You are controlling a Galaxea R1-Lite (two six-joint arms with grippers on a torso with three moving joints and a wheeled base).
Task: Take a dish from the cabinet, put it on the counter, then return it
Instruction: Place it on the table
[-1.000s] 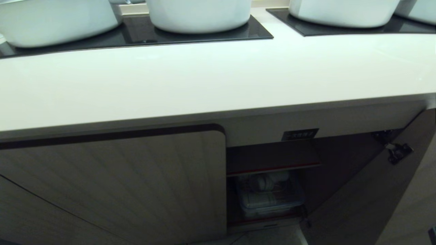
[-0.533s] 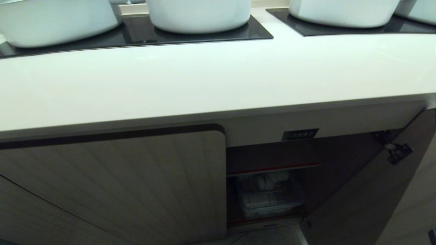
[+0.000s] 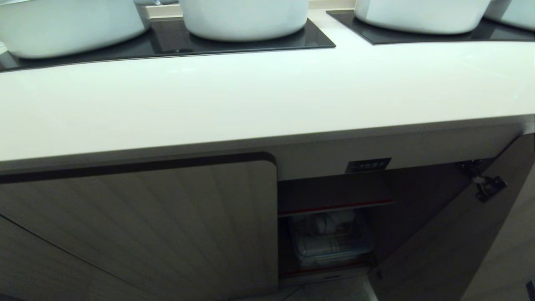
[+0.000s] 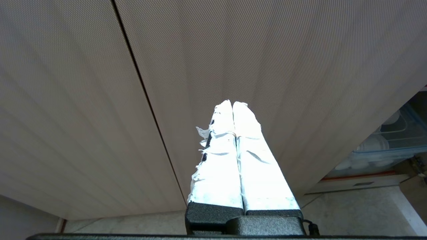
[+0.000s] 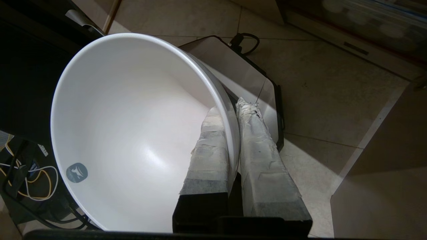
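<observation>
Nothing has shifted in the head view over the last second: the glossy cream-beige counter [image 3: 267, 96], its black glass panels [image 3: 234, 39] and the large white pots [image 3: 244, 16] sit exactly where they were. Neither arm shows there. Below, the beige ribbed cabinet [image 3: 138, 225] stands with its right door swung open, baring a red-edged shelf [image 3: 334, 207] and a clear plastic box of white ware [image 3: 330, 242].

The right gripper [image 5: 233, 115] is clenched on the large white bowl with a round grey logo inside, one taped finger inside the smooth wall and one outside, pinching the thin rim. Held this way, the dish hangs tilted over the tiled floor [image 5: 333, 83], low and outside the cabinet. That rim grip probably suits carrying it up to the counter.

The left gripper [image 4: 232, 104] is parked before the ribbed door, its tape-wrapped fingers pressed together on nothing.
</observation>
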